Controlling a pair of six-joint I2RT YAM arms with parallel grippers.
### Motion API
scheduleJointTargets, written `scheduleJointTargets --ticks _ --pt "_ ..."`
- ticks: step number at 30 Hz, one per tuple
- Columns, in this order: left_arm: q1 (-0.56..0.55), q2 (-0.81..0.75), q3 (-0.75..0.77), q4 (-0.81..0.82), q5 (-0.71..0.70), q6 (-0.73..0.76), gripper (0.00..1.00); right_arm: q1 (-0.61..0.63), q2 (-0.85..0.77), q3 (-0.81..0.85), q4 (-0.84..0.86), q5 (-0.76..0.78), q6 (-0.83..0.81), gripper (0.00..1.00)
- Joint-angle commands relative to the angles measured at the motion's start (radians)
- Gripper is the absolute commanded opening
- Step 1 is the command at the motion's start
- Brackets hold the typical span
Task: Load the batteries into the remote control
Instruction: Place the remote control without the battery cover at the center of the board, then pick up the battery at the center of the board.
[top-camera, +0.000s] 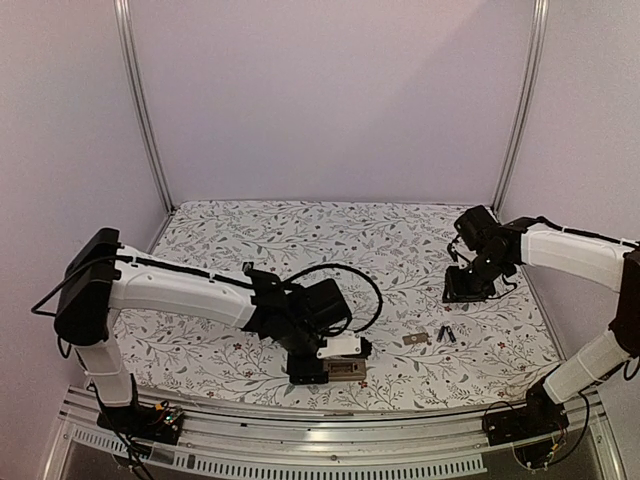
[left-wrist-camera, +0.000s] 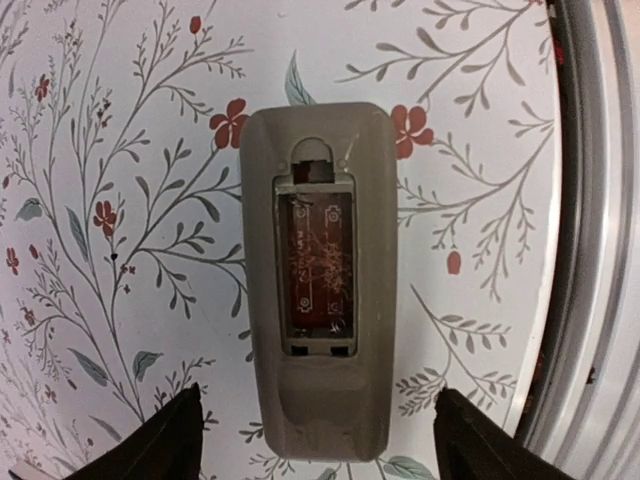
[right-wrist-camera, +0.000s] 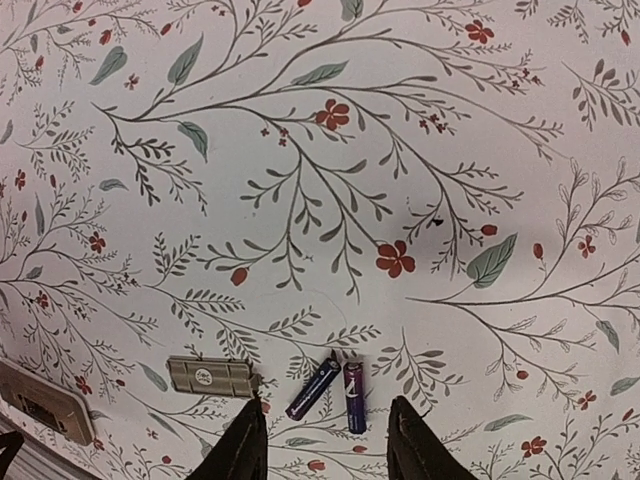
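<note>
While the left gripper (left-wrist-camera: 318, 445) hangs over one end of the remote control (left-wrist-camera: 315, 270), its two fingers (left-wrist-camera: 160, 445) stand wide apart, one on each side of the remote. They do not touch it, so this gripper is open and holds nothing. The remote lies face down on the flowered cloth (left-wrist-camera: 120, 150), and its battery compartment (left-wrist-camera: 316, 260) is uncovered and shows a reddish floor. To the right of the remote a small grey cover (right-wrist-camera: 210, 376) lies flat on the cloth. A little farther to the right lie the two dark batteries (right-wrist-camera: 313, 388), close together in a narrow V, well apart from the remote. The right gripper (right-wrist-camera: 325, 450) is near the batteries, farther from the remote than they are. Its fingers are apart with only cloth between them, so it grips nothing.
</note>
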Motion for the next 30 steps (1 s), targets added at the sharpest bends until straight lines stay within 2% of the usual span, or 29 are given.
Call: scheduleJointTargets --ticks 1,5,9,14,30 --pt "-0.013 -0.071 0.028 0.005 0.021 0.011 0.80 -0.014 0.009 -0.048 -0.039 -0.016 0.045 0.40" --pt "-0.003 -0.163 -0.003 0.115 0.089 -0.039 0.80 -0.017 0.024 -0.092 -0.035 -0.045 0.068 0.39" --pt "0.060 -0.255 -0.059 0.271 0.168 -0.167 0.82 -0.023 0.050 -0.122 0.002 -0.068 0.076 0.39" --pt "0.131 -0.331 -0.136 0.413 0.171 -0.296 0.83 -0.028 0.114 -0.142 0.025 -0.083 0.068 0.35" --pt "0.166 -0.322 -0.142 0.402 0.163 -0.264 0.84 -0.034 0.165 -0.174 0.038 -0.018 0.079 0.21"
